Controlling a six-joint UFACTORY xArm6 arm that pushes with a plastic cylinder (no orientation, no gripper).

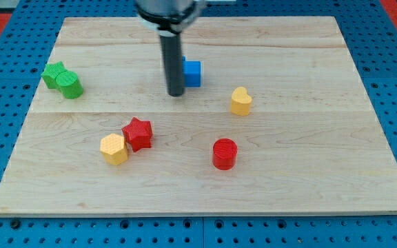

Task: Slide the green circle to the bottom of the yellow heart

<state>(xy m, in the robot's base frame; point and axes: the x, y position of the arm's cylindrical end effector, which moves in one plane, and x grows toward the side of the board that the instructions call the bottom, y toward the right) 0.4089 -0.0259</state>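
Observation:
The green circle [69,85] lies near the board's left edge, touching a green star [52,73] on its upper left. The yellow heart [240,100] lies right of the board's middle. My tip [176,92] is at the end of the dark rod, just left of a blue cube [192,73] that the rod partly hides. The tip is far to the right of the green circle and to the left of the yellow heart.
A red star [138,133] touches a yellow hexagon [114,149] at lower left of centre. A red cylinder [224,153] lies below the yellow heart. The wooden board [309,179] rests on a blue pegboard.

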